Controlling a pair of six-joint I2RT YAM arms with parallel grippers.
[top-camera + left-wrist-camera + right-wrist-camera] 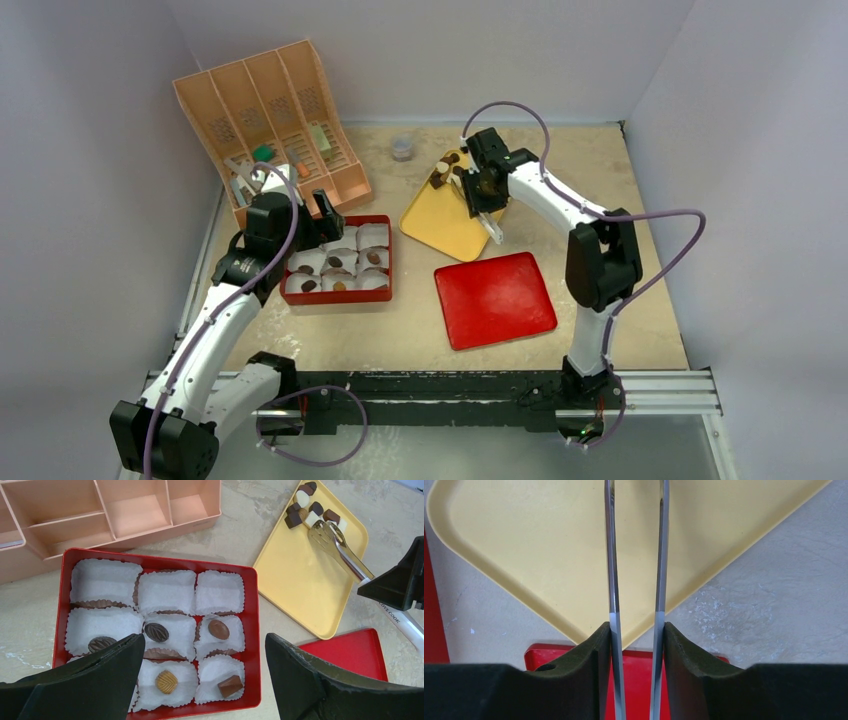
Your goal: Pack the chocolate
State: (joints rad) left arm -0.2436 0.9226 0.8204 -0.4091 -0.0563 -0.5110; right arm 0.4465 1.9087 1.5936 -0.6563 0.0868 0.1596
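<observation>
Six dark and tan chocolate pieces [218, 629] sit in white paper cups [167, 590] in the red rectangular box [253, 645], below my left gripper [202, 642], fingers wide apart. A loose pile [306, 510] lies in the far corner of the yellow plastic tray [300, 580]. My right gripper [636, 630] clamps long metal tongs [340, 550], tips at pile: pinch one piece gently, lift straight.

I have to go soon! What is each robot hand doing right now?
Left gripper: open, holding nothing, above the red box.
Right gripper: shut on the metal tongs.

chocolate [218, 629] in box [254, 630] left; more on tray [300, 580] right; organizer [135, 515] behind box.
</observation>
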